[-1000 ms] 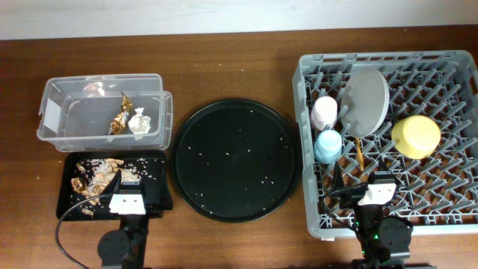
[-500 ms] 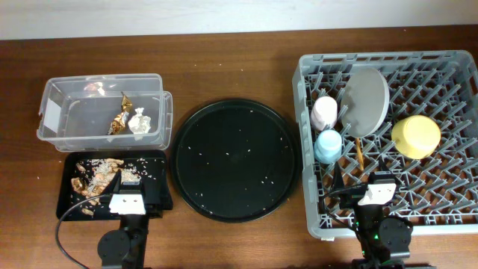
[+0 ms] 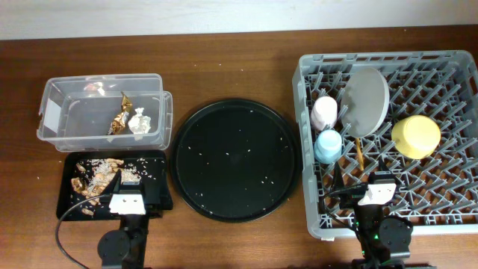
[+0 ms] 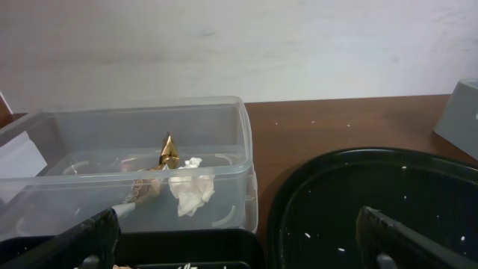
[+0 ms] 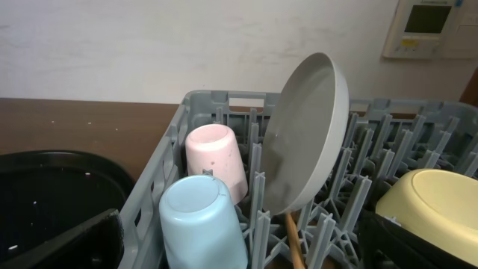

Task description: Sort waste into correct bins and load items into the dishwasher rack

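Fingers on both arms stand wide apart and hold nothing; the left fingers (image 4: 82,239) hover at the near edge of the surface (image 3: 224,52) over the shallow black tray (image 3: 153,187), and the right fingers (image 5: 67,243) at the near edge of the dishwasher rack (image 3: 455,67), which suits a sort that looks finished. Largest, the rack carries the grey plate (image 3: 364,101) propped on edge between pegs, the yellow bowl (image 3: 415,136) dome-up, the pink cup (image 3: 324,112) and light-blue cup (image 3: 328,146) apparently mouth-down, probably to drain, and the chopsticks (image 3: 359,153) slotted just beside the plate. The round black tray (image 3: 235,161) holds only specks; the clear box (image 3: 67,123) keeps the paper ball (image 3: 138,123) and gold-foil wrapper (image 3: 119,116) apart from the food scraps (image 3: 93,179) in the shallow black tray.
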You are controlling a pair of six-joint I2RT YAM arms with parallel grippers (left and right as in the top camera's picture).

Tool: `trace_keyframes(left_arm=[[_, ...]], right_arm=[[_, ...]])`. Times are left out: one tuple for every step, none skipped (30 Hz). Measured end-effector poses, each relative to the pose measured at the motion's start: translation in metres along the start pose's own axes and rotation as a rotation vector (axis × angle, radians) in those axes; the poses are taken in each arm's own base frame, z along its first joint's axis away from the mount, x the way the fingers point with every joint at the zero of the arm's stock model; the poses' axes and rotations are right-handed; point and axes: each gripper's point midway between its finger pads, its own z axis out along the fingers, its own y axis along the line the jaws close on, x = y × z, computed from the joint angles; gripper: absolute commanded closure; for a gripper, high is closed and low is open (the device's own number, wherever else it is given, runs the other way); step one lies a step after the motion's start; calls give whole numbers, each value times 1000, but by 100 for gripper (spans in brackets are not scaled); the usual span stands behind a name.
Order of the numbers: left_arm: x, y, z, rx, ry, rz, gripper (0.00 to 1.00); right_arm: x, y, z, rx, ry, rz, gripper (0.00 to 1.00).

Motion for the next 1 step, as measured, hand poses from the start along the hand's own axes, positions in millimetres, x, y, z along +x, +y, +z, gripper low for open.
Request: trace_keyframes(left_arm=[[0,0,0,0,0,0,0]], right_arm=[[0,0,0,0,0,0,2]])
